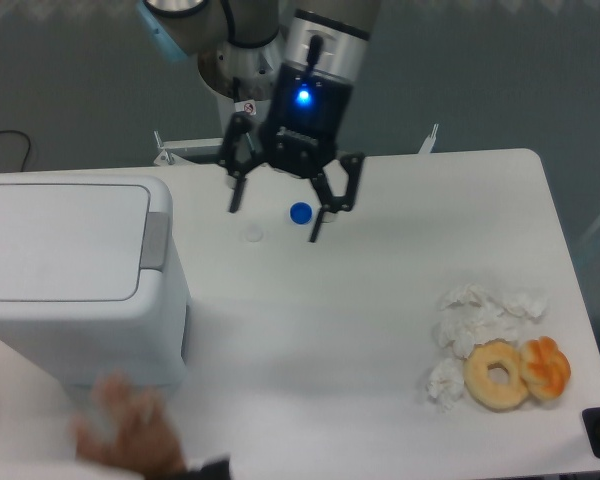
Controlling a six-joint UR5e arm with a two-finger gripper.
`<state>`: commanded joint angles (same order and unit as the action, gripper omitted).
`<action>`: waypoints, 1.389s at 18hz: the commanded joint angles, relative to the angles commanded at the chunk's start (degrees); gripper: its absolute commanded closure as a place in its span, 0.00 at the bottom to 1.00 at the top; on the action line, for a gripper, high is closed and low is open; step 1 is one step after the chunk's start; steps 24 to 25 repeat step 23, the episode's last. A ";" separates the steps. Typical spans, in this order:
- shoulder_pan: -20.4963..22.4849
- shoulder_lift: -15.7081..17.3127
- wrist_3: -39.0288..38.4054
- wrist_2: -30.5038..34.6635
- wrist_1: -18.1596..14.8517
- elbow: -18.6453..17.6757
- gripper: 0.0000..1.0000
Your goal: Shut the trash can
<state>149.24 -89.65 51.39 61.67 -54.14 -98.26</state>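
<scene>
Lid down flat, the trash can [75,290] sits at the table's [380,340] left edge, so I judge it closed. My gripper [276,208] hangs spread and empty above the blue cap [300,212], well clear of it.

A small round blue cap [300,212] lies far on the white table [380,330]. Near the right edge, crumpled white tissues [470,325] lie beside a tan ring doughnut [497,374], which touches an orange glazed pastry [546,367].
</scene>
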 joint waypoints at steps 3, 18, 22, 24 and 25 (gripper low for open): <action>1.83 0.09 5.54 1.96 -1.84 -0.35 0.00; 11.78 3.16 36.84 15.85 -11.34 0.09 0.00; 11.87 3.25 36.94 15.85 -11.25 -0.09 0.00; 11.87 3.17 36.94 15.85 -11.16 -0.09 0.00; 11.87 3.17 36.94 15.85 -11.16 -0.09 0.00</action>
